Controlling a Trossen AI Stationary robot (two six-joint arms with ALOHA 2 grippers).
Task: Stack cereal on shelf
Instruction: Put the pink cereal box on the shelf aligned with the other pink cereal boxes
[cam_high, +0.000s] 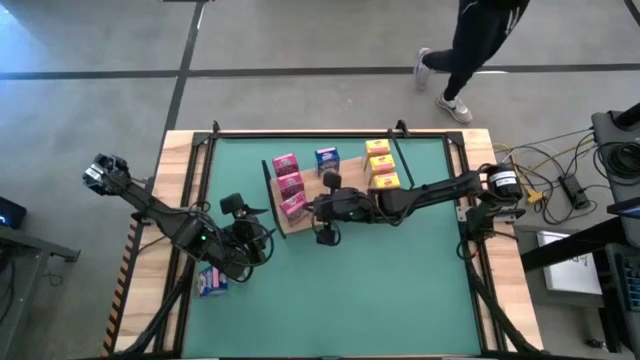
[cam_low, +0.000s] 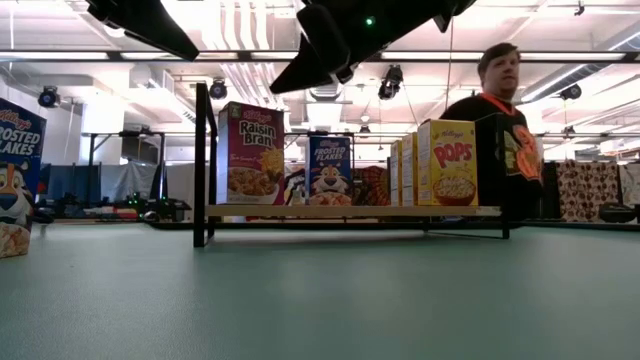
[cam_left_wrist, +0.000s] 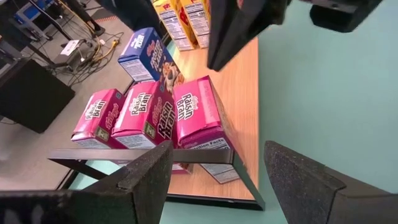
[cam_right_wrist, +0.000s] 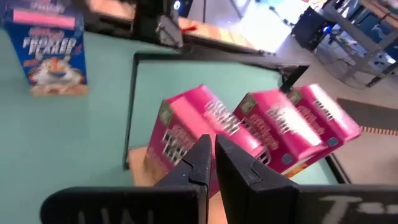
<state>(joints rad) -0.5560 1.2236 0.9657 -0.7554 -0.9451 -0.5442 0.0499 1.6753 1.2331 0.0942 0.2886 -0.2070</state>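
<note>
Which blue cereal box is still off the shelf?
The blue box lying on the table's near-left edge, by the left arm. The other visible blue box already stands on the shelf, between the pink and yellow rows.

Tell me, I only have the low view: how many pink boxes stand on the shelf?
Observer: Three pink boxes, in a row at the left end of the shelf.
Operator: Are the right fingers holding anything?
Observer: No. The right fingers are shut and empty, close to the pink boxes.
Operator: And the left fingers?
Observer: The left fingers are open and empty, pointing at the pink boxes from that end.
</note>
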